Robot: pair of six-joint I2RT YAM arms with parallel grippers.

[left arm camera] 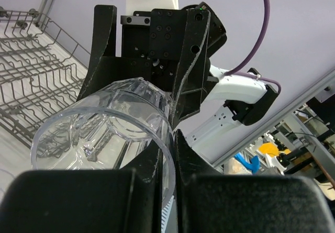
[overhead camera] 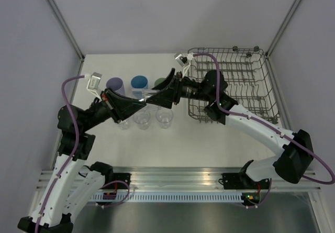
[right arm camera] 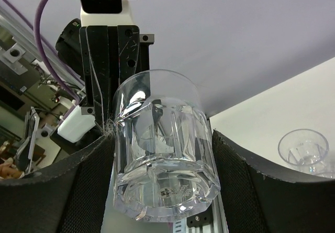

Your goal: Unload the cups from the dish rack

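The white worktop carries the grey wire dish rack at its far right. Left of it, 3 stand in a row: lavender tumbler, blue tumbler, green tumbler. 3 clear glasses form a nearer row.

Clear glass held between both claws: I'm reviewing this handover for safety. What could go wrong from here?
The left claw pinches only the rim wall of the clear glass, so the glass may pivot or slip if the right claw releases. With both claws gripping, pulling apart too soon could twist the glass loose. Other glasses stand on the table roughly below; a drop could hit them.
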